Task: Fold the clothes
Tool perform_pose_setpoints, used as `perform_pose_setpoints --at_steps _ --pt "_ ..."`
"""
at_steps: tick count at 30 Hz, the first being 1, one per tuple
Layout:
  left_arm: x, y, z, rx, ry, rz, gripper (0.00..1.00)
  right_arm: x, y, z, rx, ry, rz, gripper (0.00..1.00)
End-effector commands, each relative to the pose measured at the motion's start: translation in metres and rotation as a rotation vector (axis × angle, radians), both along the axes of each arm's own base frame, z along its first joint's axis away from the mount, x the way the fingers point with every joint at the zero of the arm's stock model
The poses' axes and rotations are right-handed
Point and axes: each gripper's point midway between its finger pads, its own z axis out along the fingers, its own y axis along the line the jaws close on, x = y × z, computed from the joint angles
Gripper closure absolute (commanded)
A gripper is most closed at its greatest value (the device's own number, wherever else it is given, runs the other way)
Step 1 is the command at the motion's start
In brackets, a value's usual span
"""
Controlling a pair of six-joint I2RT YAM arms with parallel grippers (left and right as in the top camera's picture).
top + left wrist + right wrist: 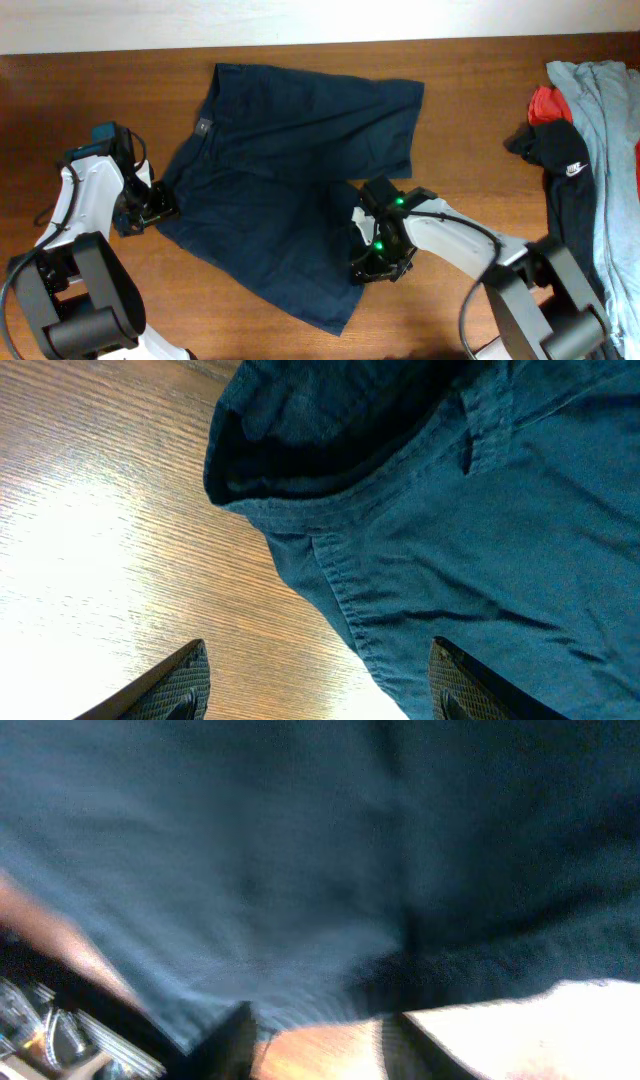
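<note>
Shorts: one dark navy pair (290, 170) is laid flat mid-table (470, 110), with the waistband to the left.
Other clothes: three are heaped at the right edge: one black swoosh garment (565, 165), one grey shirt (600, 110), one red piece (548, 103).
Arms: two are seen.
Left gripper (163, 205): held low at the waistband corner, fingers spread, nothing clasped.
Right gripper (375, 262): lowered over the lower leg hem; its grip is blurred, and whether the fingers are opening or closing cannot be told.
</note>
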Motion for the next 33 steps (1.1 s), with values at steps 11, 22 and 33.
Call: perform_pose_setpoints --at_steps 11,22,33 --pt "0.007 0.001 0.004 -0.011 -0.019 0.006 0.30 0.002 -0.002 -0.017 -0.019 0.020 0.027 0.64" --pt "0.006 0.000 0.005 -0.012 -0.011 0.006 0.30 0.011 -0.093 -0.030 -0.546 -0.028 -0.196 0.96" --pt "0.014 -0.026 0.009 -0.168 -0.067 -0.113 0.43 0.034 -0.160 -0.020 -0.446 0.106 -0.506 0.47"
